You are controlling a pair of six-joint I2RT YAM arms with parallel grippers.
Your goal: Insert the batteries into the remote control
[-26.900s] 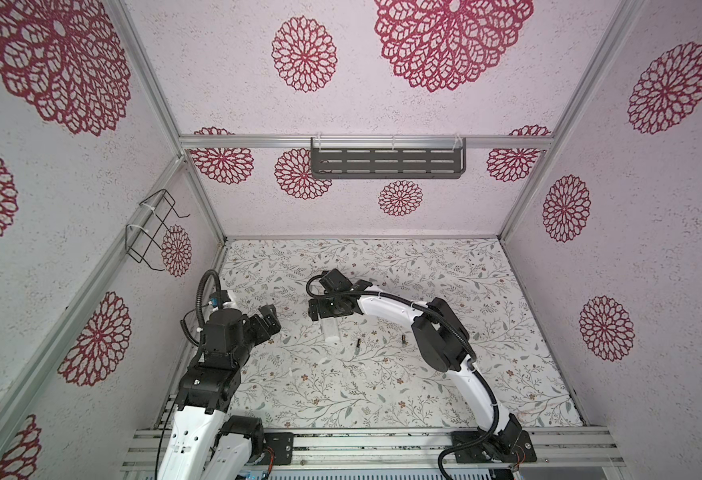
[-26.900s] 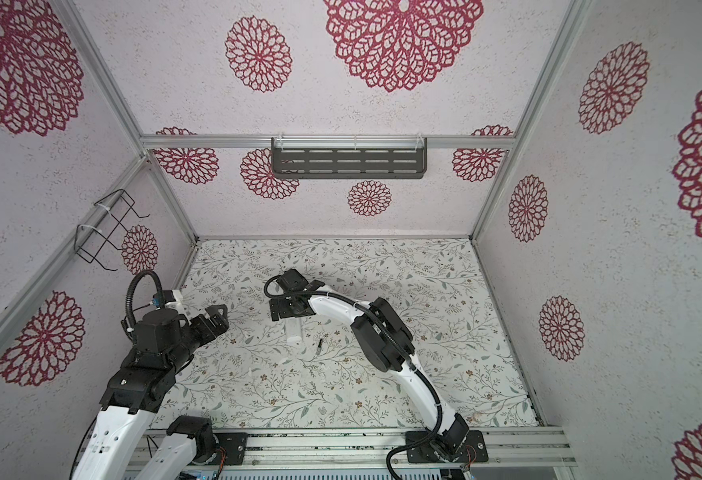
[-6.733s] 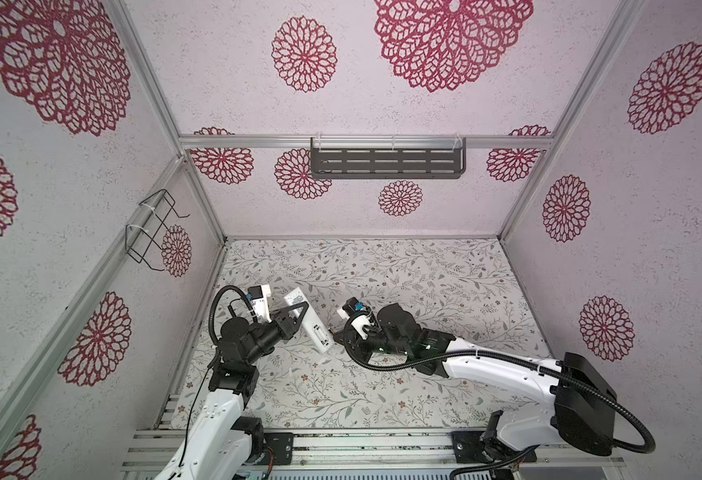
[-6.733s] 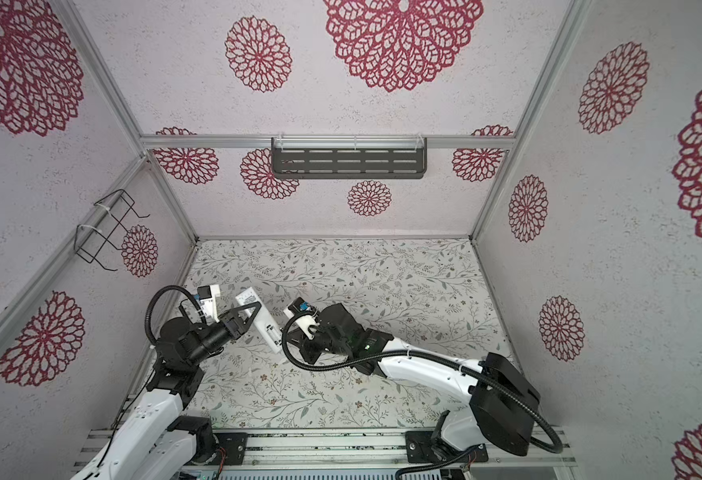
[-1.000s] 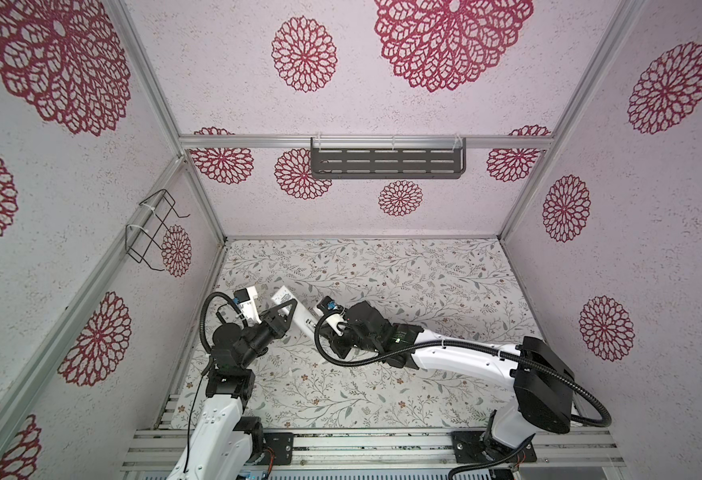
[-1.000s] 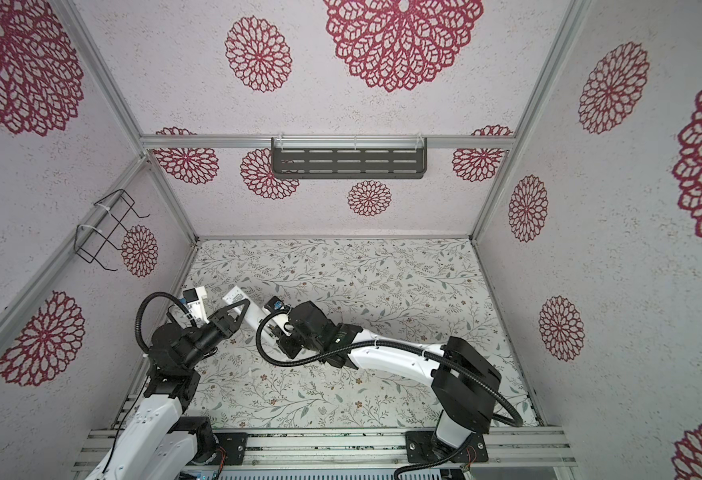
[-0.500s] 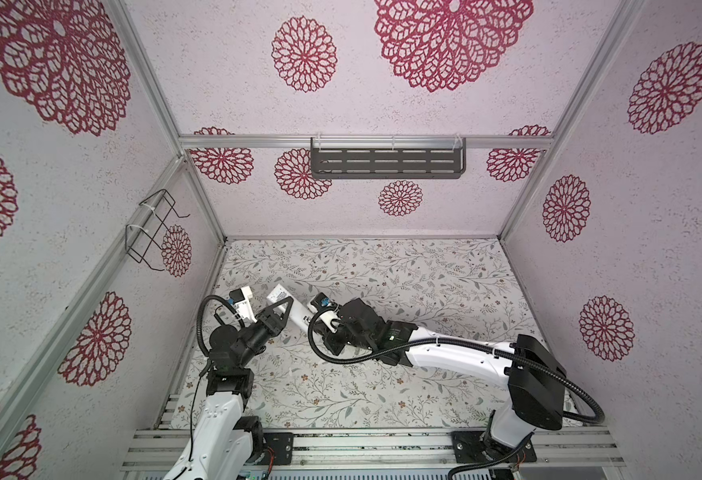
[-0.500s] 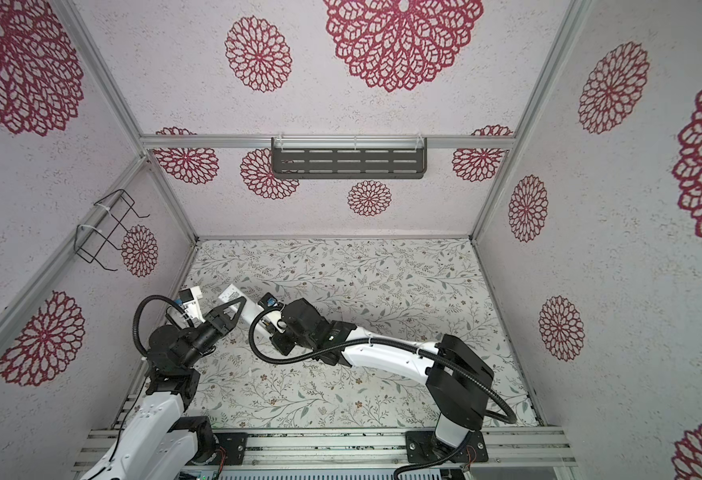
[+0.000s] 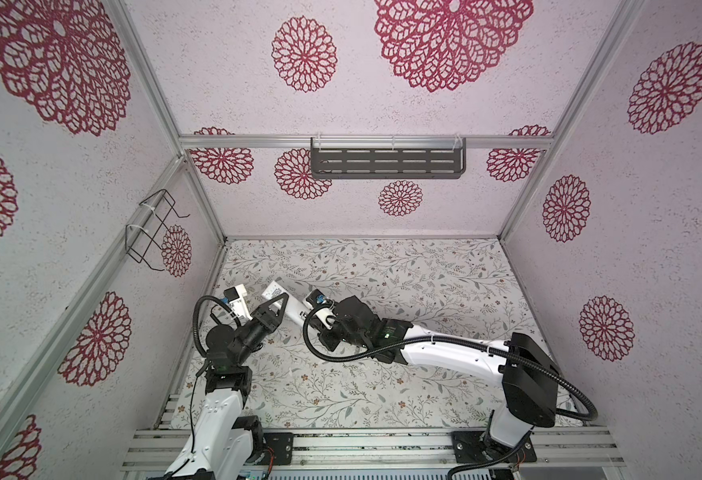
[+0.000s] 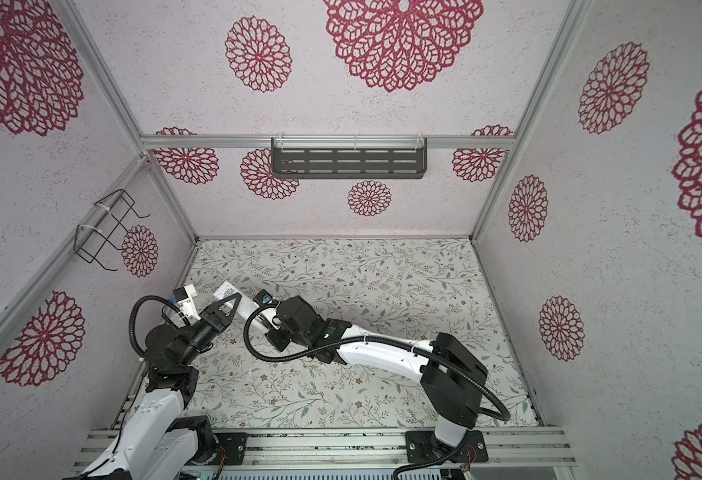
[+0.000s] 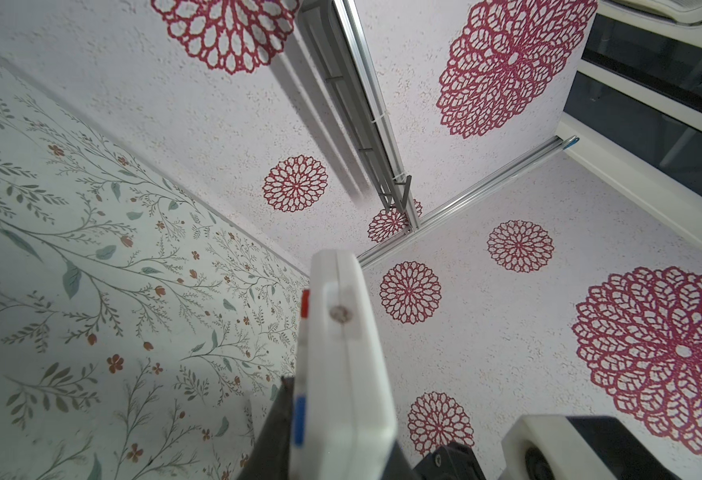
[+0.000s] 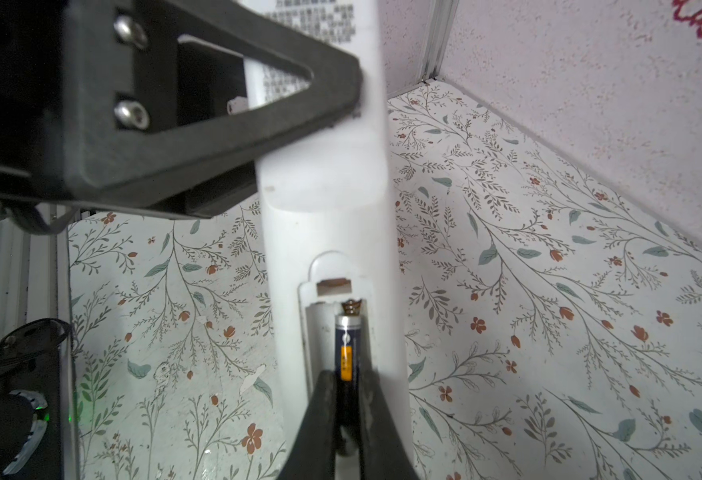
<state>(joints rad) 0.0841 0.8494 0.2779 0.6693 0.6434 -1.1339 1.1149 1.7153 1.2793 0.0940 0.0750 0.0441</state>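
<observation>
The remote control (image 9: 295, 313) (image 12: 328, 208) is a slim white bar held above the floral table at the left, label side up. My left gripper (image 9: 276, 305) (image 11: 332, 436) is shut on its middle; one black finger (image 12: 216, 104) crosses the label. The cover is off and the compartment lies open. A dark battery (image 12: 347, 349) with an orange mark lies lengthwise in one slot, its end at the brassy spring (image 12: 351, 307). My right gripper (image 9: 320, 322) (image 12: 347, 399) is shut on this battery. The slot beside it shows bare white.
The floral table (image 9: 403, 282) is walled on three sides. A dark slotted shelf (image 9: 386, 162) hangs on the back wall and a wire basket (image 9: 154, 228) on the left wall. The right arm's black cable (image 9: 341, 359) loops low. Small white scraps (image 12: 253, 378) lie on the table.
Both grippers have drifted a little left and toward the back wall, the remote with them. The right gripper has stayed at the remote's open end.
</observation>
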